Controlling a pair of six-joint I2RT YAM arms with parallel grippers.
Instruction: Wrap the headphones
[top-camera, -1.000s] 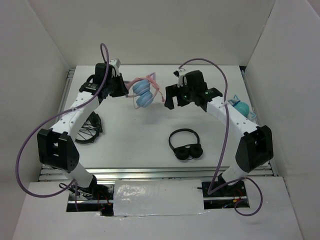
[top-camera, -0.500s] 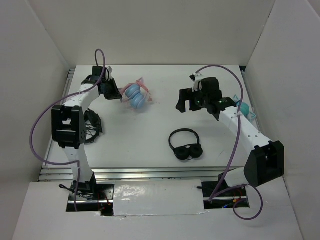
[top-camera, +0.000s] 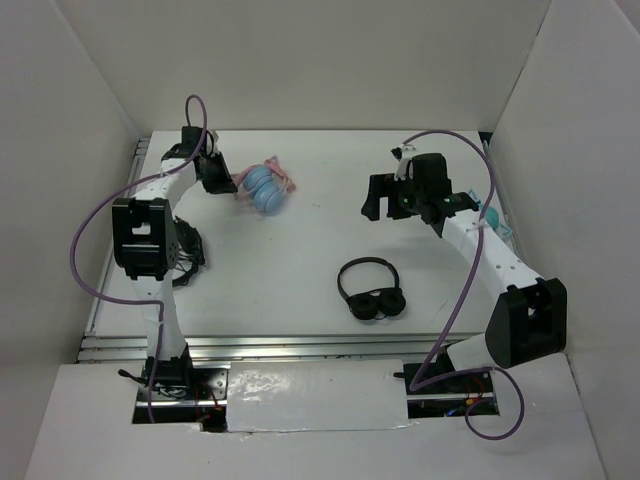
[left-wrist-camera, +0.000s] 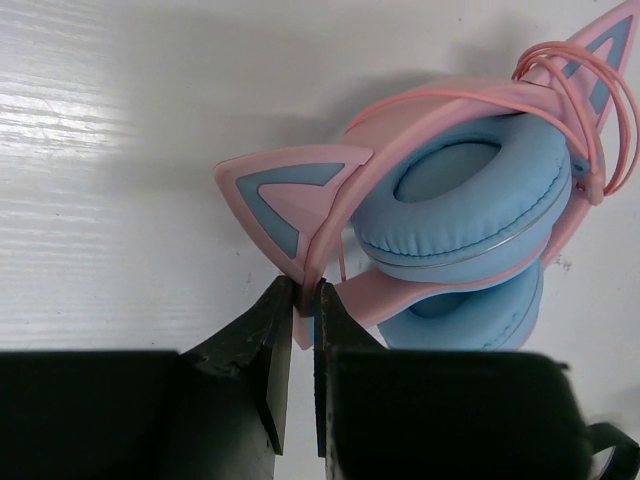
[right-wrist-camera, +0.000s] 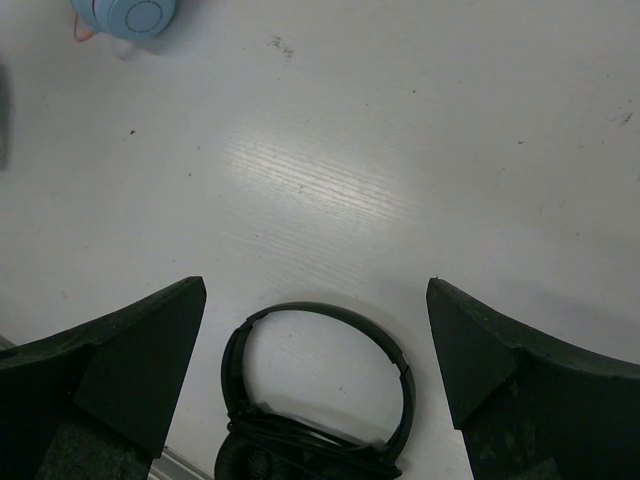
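Since they look light, headphones (left-wrist-camera: 460, 200): soft cups, bendy band (left-wrist-camera: 400, 292).
Left jaws: pinching the band by a cat ear (left-wrist-camera: 290, 190).
Right jaws: spread wide, well apart from headphones.

Table (top-camera: 300, 250): headphones (top-camera: 264, 188) at far left, with the left gripper (top-camera: 228, 180) just to their left. Black headphones (top-camera: 371, 292) lie near, right of centre. Wire bundle (top-camera: 188, 252) at the left edge, nearer than the headphones.
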